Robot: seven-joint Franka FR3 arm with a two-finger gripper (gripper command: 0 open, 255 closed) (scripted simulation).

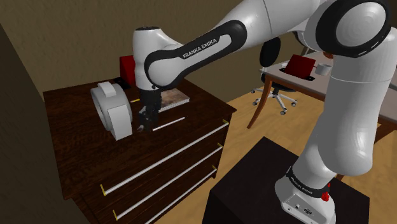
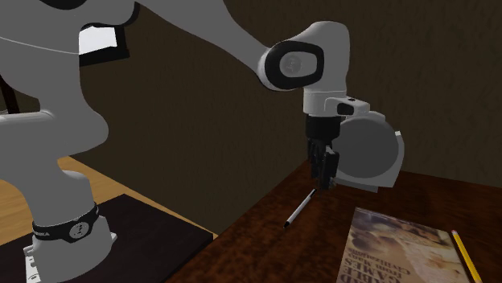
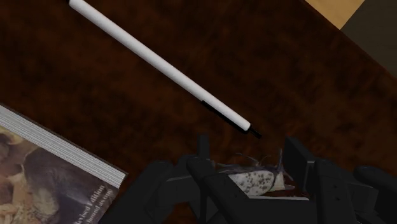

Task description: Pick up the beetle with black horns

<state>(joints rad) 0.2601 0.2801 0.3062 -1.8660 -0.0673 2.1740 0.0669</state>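
Wrist view: the black two-finger gripper (image 3: 249, 149) is drawn narrow, its fingers clasping the speckled white-and-grey beetle with thin black horns (image 3: 254, 180) low over the dark wooden dresser top (image 3: 95, 83); whether it touches the wood cannot be told. The beetle's body is pale and mottled, with dark wiry horns and legs. Just beyond the fingertips lies a white pen with a black tip (image 3: 159, 67), and farther off a paperback book with a pale picture cover (image 3: 44, 178). In the shoulder view a round white-and-grey object (image 1: 113, 109) stands beside the gripper.
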